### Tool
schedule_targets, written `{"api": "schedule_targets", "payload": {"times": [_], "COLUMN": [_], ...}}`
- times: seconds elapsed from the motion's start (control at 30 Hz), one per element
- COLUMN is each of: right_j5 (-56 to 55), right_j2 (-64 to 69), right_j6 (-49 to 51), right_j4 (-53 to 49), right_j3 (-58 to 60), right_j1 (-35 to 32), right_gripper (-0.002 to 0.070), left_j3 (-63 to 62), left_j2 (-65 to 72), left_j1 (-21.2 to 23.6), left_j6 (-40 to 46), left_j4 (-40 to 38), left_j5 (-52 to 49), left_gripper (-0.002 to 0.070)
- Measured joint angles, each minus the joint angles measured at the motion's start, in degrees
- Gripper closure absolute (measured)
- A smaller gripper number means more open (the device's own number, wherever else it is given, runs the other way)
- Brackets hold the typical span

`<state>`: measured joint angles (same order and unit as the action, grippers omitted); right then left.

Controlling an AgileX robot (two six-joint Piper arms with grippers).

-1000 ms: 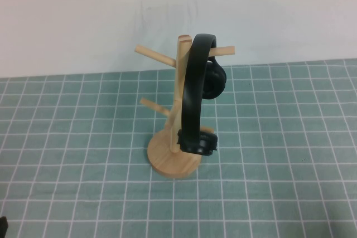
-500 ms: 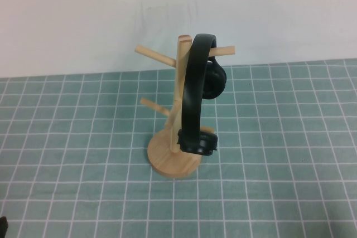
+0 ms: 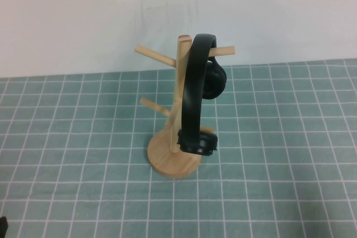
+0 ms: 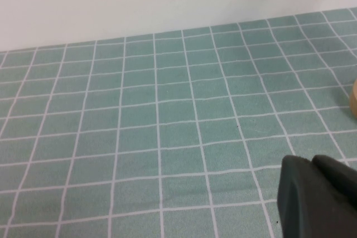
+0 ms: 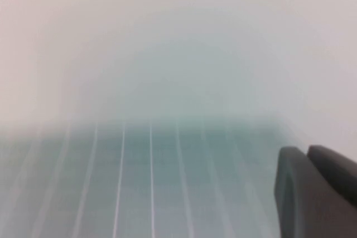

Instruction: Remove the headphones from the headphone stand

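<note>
The black headphones (image 3: 192, 96) hang by their headband over the upper right peg of the wooden headphone stand (image 3: 167, 157), in the middle of the high view. One earcup (image 3: 198, 143) rests low near the round base, the other (image 3: 213, 79) sits behind the post. My left gripper (image 4: 311, 160) is shut and empty, low over the checked cloth to the left of the stand; a sliver of the stand's base (image 4: 353, 100) shows at the edge of the left wrist view. My right gripper (image 5: 307, 150) is shut and empty, facing the cloth and wall.
A green cloth with a white grid (image 3: 83, 137) covers the table, and a white wall (image 3: 83, 15) rises behind it. A small dark part of my left arm (image 3: 3, 226) shows at the high view's bottom left corner.
</note>
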<state>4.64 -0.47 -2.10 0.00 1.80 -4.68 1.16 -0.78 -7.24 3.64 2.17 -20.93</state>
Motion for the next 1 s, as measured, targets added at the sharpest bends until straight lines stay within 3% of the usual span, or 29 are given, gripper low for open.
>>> {"api": "schedule_targets", "payload": {"times": [0.2,0.4,0.7,0.83,1.0], "right_j5": [-17.72,-22.17,-43.29,-42.09,-26.05], "right_j2": [0.00,0.00,-0.05,-0.31,2.89], "right_j6": [0.00,0.60,19.03,20.17,22.96], "right_j4": [0.00,1.31,1.55,0.66,0.00], "right_j3": [0.00,0.00,-1.18,-9.48,-24.42], "right_j1": [0.00,0.00,0.00,0.00,0.00], "right_gripper": [0.0685,0.0685,0.0685,0.0685,0.0685], "left_j3": [0.00,0.00,0.00,0.00,0.00], "left_j2": [0.00,0.00,0.00,0.00,0.00], "left_j1": [0.00,0.00,0.00,0.00,0.00], "left_j6": [0.00,0.00,0.00,0.00,0.00], "left_j4": [0.00,0.00,0.00,0.00,0.00], "left_j5": [0.00,0.00,0.00,0.00,0.00], "left_gripper": [0.0681,0.0681,0.0681,0.0681,0.0681]}}
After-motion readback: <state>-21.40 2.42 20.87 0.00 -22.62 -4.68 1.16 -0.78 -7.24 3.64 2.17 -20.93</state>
